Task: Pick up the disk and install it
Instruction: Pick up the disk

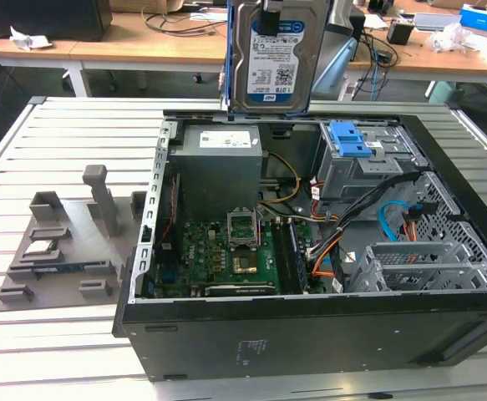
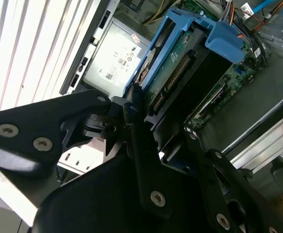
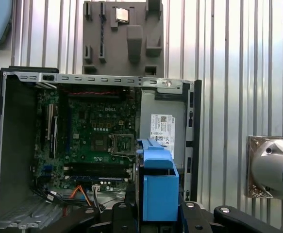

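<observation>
The disk (image 1: 270, 63) is picked up: we see the gripper (image 2: 153, 119) clamped on it, above the power-supply edge of the open case (image 1: 310, 334); installing remains.

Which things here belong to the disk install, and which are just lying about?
Job: disk, held by the gripper above the open case; drive cage, probably.
Lying about: grey fixture with chip; desk clutter behind.

Silver disk (image 1: 268, 60), label (image 1: 273, 82) apparently white and blue, blue rails (image 1: 226, 58); green motherboard (image 1: 220, 251).
</observation>
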Tool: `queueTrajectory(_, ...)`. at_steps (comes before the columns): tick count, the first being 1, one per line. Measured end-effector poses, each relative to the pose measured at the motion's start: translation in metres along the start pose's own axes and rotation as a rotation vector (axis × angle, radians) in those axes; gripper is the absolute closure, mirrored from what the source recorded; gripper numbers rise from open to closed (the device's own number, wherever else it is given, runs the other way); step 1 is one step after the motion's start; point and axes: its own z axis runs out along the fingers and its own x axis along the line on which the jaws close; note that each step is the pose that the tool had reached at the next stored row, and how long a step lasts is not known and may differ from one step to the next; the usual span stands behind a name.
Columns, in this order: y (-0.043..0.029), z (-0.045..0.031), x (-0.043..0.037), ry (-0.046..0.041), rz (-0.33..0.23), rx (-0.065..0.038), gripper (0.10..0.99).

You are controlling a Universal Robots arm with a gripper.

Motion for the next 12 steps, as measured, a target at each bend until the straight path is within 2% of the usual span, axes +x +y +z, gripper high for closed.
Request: queueTrajectory(12, 0.0004, 0.0, 0.0139, -0.0001, 0.0, 0.0, 0.722)
